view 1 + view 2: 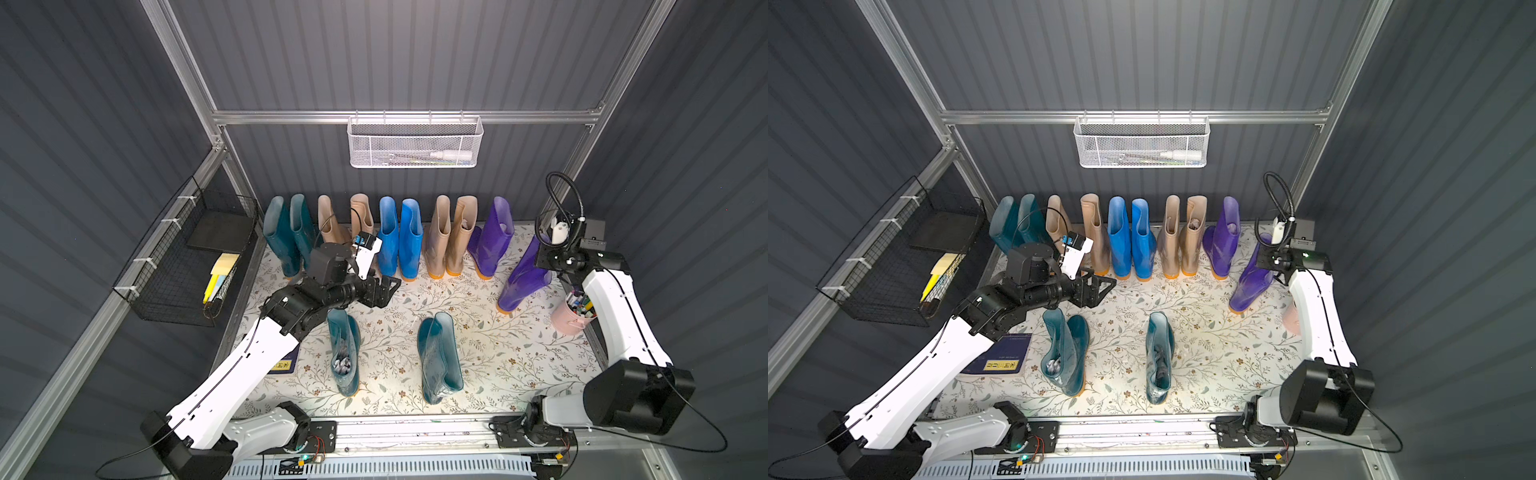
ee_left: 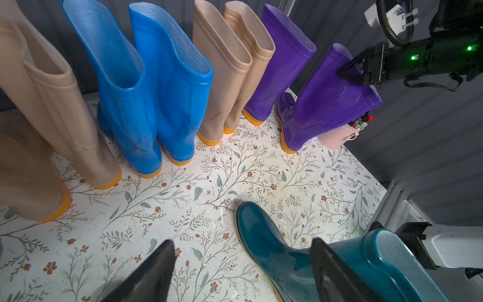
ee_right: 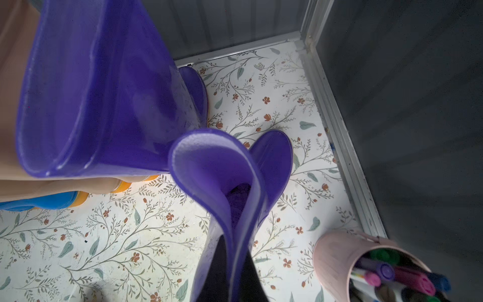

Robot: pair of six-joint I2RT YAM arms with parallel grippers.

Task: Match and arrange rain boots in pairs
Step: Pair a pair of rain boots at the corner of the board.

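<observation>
Front teal boots (image 1: 344, 353) glossy; left tool (image 1: 388, 293) spread empty; right tool (image 2: 347, 72) pinches tilted purple boot (image 1: 524, 278).

Pink cup (image 1: 568, 322) of markers (image 3: 407, 279): upright, near and below the right jaws. Dark booklet (image 1: 1007, 357), yellow label: flat on floral mat (image 1: 498, 361), left of and nearer than the left jaws. Black wire basket (image 1: 183, 270): well left of them. White mesh basket (image 1: 413, 143): on the back rail (image 1: 291, 117), beyond both.

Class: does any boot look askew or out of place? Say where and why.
The purple boot, pinched at its cuff by the right gripper, tilts beside its upright mate in the back row. Two dark teal boots stand apart out front, unpaired.
</observation>
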